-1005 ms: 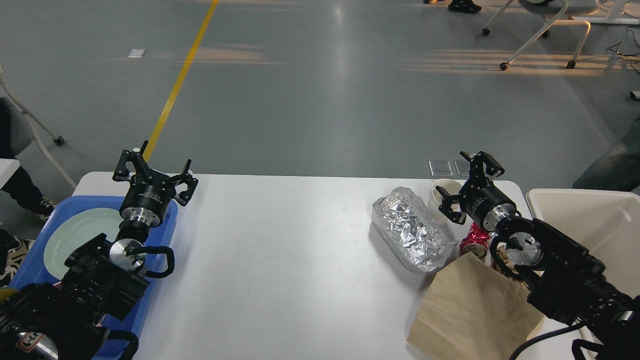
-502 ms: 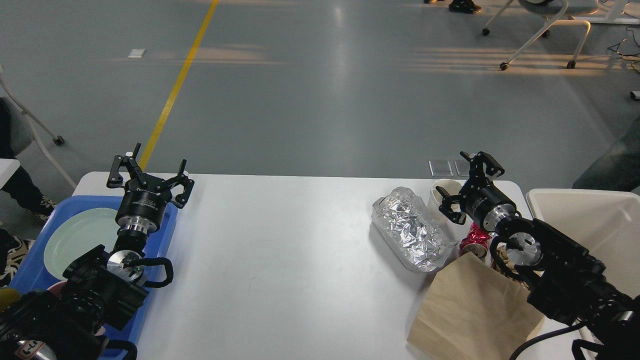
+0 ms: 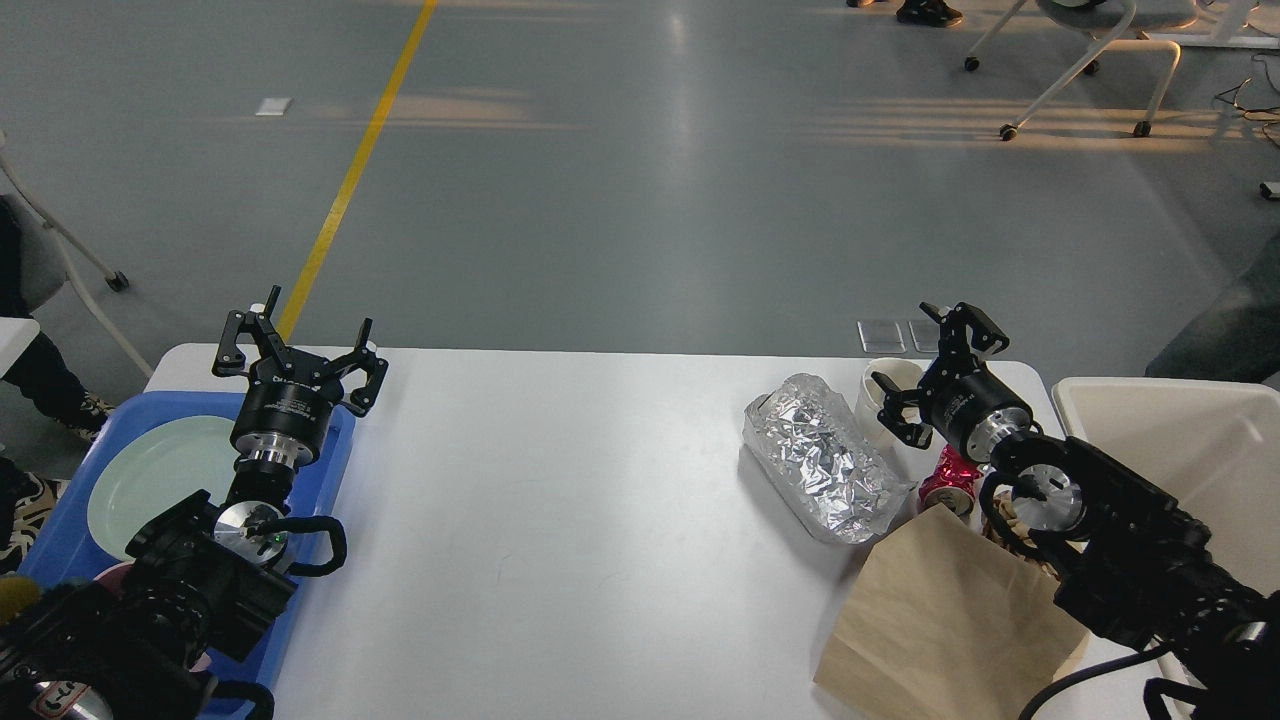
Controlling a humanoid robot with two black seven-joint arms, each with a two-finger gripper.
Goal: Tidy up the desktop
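Note:
The white desktop (image 3: 580, 500) fills the lower part of the head view. My left gripper (image 3: 298, 352) is open and empty above the far edge of a blue tray (image 3: 335, 450) that holds a pale green plate (image 3: 150, 480). My right gripper (image 3: 935, 370) is open and empty, just over a white paper cup (image 3: 880, 385) at the table's far right. A crumpled foil container (image 3: 825, 460), a crushed red can (image 3: 950, 480) and a brown paper bag (image 3: 940, 620) lie near that arm.
A beige bin (image 3: 1190, 450) stands off the table's right edge. A pink object (image 3: 115, 575) peeks out in the tray beside my left arm. Chairs and grey floor lie beyond the table.
My left gripper moved a little to the left and back over the tray's far edge, then held still. The right arm has not moved.

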